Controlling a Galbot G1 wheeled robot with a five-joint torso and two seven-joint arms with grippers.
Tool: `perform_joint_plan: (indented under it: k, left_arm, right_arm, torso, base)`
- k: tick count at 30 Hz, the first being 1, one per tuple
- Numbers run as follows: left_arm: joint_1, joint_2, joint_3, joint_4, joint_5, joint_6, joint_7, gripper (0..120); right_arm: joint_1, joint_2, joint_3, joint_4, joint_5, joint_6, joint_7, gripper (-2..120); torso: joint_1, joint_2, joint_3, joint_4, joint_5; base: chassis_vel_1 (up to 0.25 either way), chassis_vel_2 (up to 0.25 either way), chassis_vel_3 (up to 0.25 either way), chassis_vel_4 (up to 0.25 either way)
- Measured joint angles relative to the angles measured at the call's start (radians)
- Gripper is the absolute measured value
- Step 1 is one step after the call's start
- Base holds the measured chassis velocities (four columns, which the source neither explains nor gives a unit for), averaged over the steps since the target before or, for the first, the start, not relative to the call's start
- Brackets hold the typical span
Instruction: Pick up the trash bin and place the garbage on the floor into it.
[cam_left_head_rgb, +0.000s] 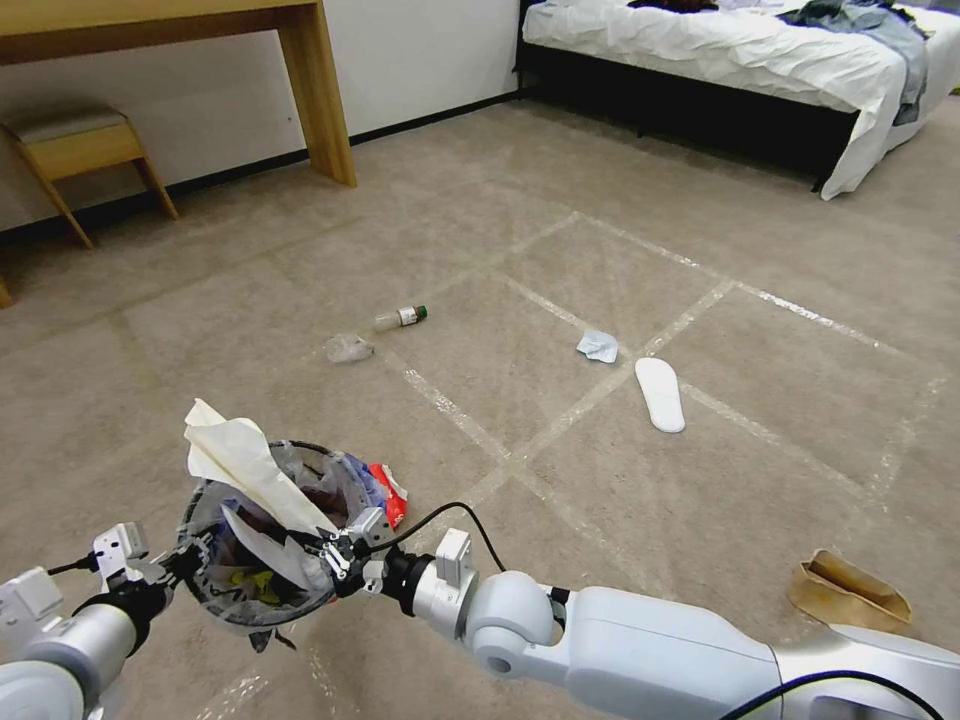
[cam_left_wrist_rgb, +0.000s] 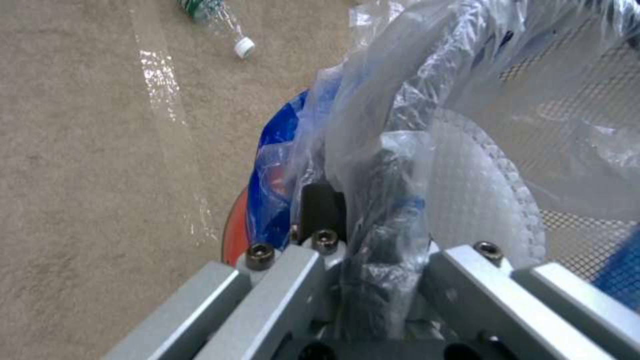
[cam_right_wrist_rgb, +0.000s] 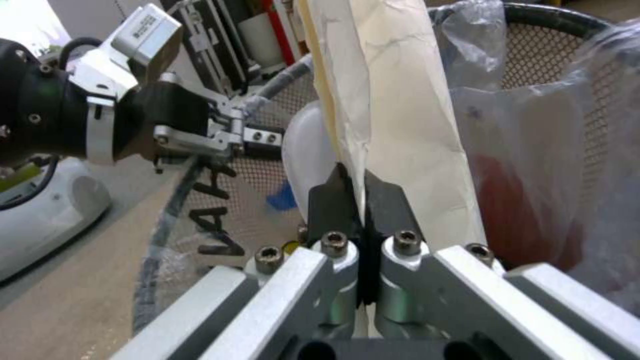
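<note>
The trash bin (cam_left_head_rgb: 205, 585) is a black mesh basket lined with a crinkly clear bag, held off the carpet at lower left. My left gripper (cam_left_head_rgb: 183, 560) is shut on its bag-covered rim (cam_left_wrist_rgb: 387, 175), and it appears across the bin as the left gripper (cam_right_wrist_rgb: 233, 135). My right gripper (cam_left_head_rgb: 338, 548) reaches over the near rim, shut on a cream paper sheet (cam_right_wrist_rgb: 400, 100) that stands up out of the bin. Garbage on the floor: a green-capped bottle (cam_left_head_rgb: 402, 318), crumpled clear plastic (cam_left_head_rgb: 348, 348), a tissue (cam_left_head_rgb: 598, 346), a red wrapper (cam_left_head_rgb: 392, 492) beside the bin, and brown paper (cam_left_head_rgb: 848, 592).
A white insole (cam_left_head_rgb: 660, 394) lies right of centre on the taped carpet. A bed (cam_left_head_rgb: 740, 60) stands at the back right, a wooden desk leg (cam_left_head_rgb: 320, 95) and a stool (cam_left_head_rgb: 80, 150) at the back left. Under the bin lies another bottle (cam_left_wrist_rgb: 217, 22).
</note>
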Motion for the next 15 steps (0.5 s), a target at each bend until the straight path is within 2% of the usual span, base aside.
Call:
perform_joint_plan:
  k: [10,11,12,14,15]
  left_arm:
    - [-0.003,0.003,0.002,0.004,0.0,0.0,0.0,1]
    - [-0.003,0.004,0.002,0.005,0.0,0.0,0.0,1]
    - [-0.003,0.004,0.002,0.005,0.0,0.0,0.0,1]
    - [-0.003,0.006,0.002,0.007,0.0,0.0,0.0,1]
    - [-0.003,0.006,0.002,0.007,0.0,0.0,0.0,1]
  right_arm:
    - [-0.004,0.005,0.002,-0.016,-0.004,0.001,-0.003,1]
    - [-0.006,0.006,0.002,-0.017,-0.004,0.0,-0.003,6]
    - [-0.006,0.006,0.002,-0.017,-0.004,0.0,-0.003,6]
    - [-0.009,0.006,0.002,-0.017,-0.005,-0.001,-0.003,17]
    - [-0.009,0.006,0.002,-0.017,-0.005,-0.001,-0.003,17]
  torso:
    - [0.0,0.0,0.0,0.0,0.0]
    - [0.0,0.0,0.0,0.0,0.0]
    - [0.0,0.0,0.0,0.0,0.0]
    - [0.0,0.0,0.0,0.0,0.0]
    - [0.0,0.0,0.0,0.0,0.0]
  base:
    - [0.0,0.0,0.0,0.0]
    - [0.0,0.0,0.0,0.0]
    - [0.0,0.0,0.0,0.0]
    - [0.0,0.0,0.0,0.0]
    - [0.0,0.0,0.0,0.0]
